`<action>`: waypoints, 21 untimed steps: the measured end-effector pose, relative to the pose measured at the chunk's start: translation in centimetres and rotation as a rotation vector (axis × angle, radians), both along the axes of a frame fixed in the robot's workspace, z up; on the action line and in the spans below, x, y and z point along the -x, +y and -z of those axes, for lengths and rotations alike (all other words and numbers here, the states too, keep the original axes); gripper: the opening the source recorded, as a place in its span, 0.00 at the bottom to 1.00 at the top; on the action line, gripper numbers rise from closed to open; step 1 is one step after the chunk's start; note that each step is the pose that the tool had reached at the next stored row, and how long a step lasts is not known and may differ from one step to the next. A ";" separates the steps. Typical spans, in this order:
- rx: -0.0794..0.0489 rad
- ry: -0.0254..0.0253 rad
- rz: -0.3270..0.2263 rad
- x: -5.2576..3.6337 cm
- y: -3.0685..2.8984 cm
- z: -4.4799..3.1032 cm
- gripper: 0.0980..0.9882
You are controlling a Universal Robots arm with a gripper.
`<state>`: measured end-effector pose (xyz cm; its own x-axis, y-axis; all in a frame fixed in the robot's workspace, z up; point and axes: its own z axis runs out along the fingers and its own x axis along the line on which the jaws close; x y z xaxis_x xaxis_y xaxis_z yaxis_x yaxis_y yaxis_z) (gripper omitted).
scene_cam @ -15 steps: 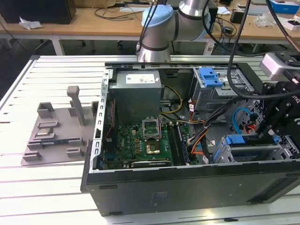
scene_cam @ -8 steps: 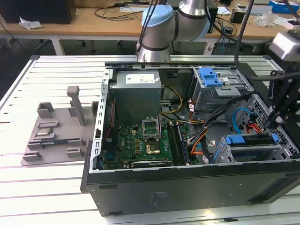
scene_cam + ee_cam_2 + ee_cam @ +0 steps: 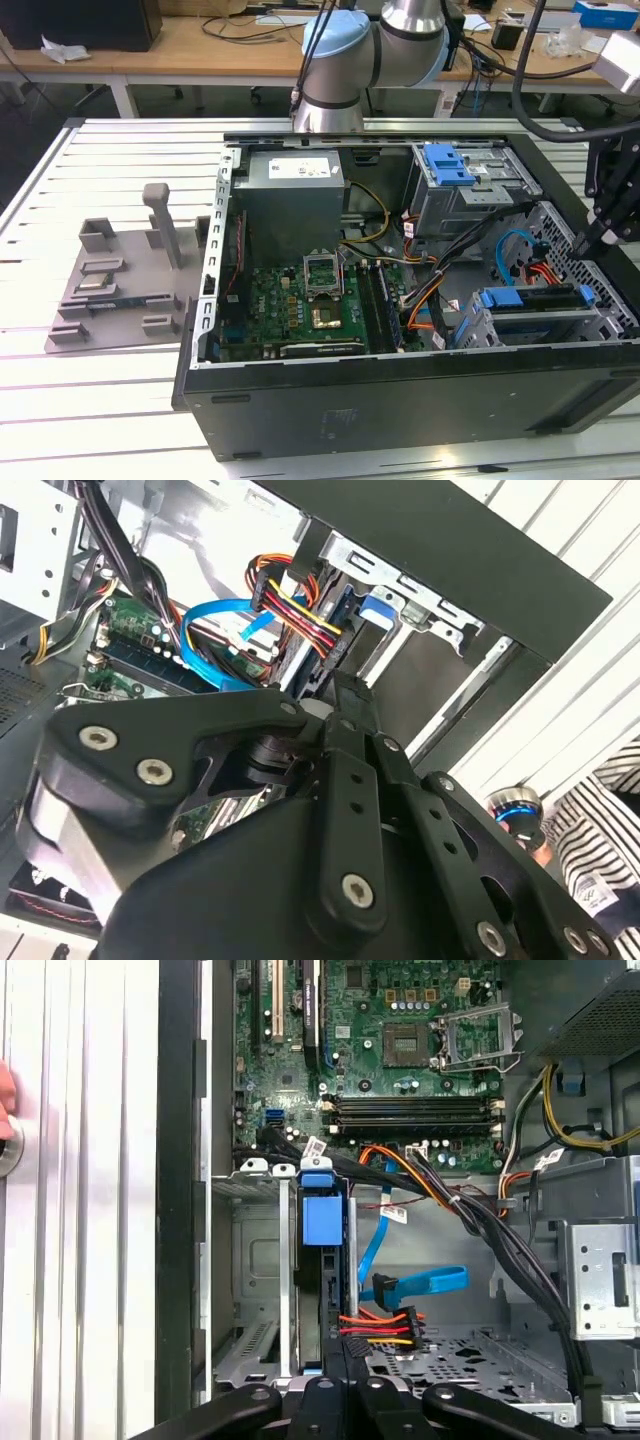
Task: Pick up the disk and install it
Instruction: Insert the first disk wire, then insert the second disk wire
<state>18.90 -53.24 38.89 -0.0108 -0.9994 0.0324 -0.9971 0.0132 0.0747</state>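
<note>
The disk (image 3: 530,298) stands on edge in the drive bay at the near right corner of the open computer case (image 3: 400,390), framed by its blue bracket. In the first wrist view the bracket's blue tab (image 3: 320,1218) caps the disk (image 3: 318,1300) between silver bay walls. The tab (image 3: 380,608) also appears in the second wrist view. My gripper (image 3: 583,243) hangs just above the disk's end, towards the exterior view's right. Its black fingers (image 3: 345,685) are pressed together, with nothing seen between them. My gripper (image 3: 340,1360) points almost straight down.
Red, yellow and orange power wires (image 3: 375,1325) and a blue data cable (image 3: 415,1285) lie beside the bay. Further in are the motherboard (image 3: 300,300), a grey power-supply box (image 3: 295,190) and a silver cage with a blue latch (image 3: 455,170). A person's hand (image 3: 6,1100) rests outside the case.
</note>
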 end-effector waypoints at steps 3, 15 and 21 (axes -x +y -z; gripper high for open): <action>0.000 0.0000 0.000 0.00 0.00 -0.01 0.01; 0.000 0.0000 0.000 0.19 0.27 -0.02 0.30; 0.000 0.0000 -0.009 2.70 1.26 0.77 0.30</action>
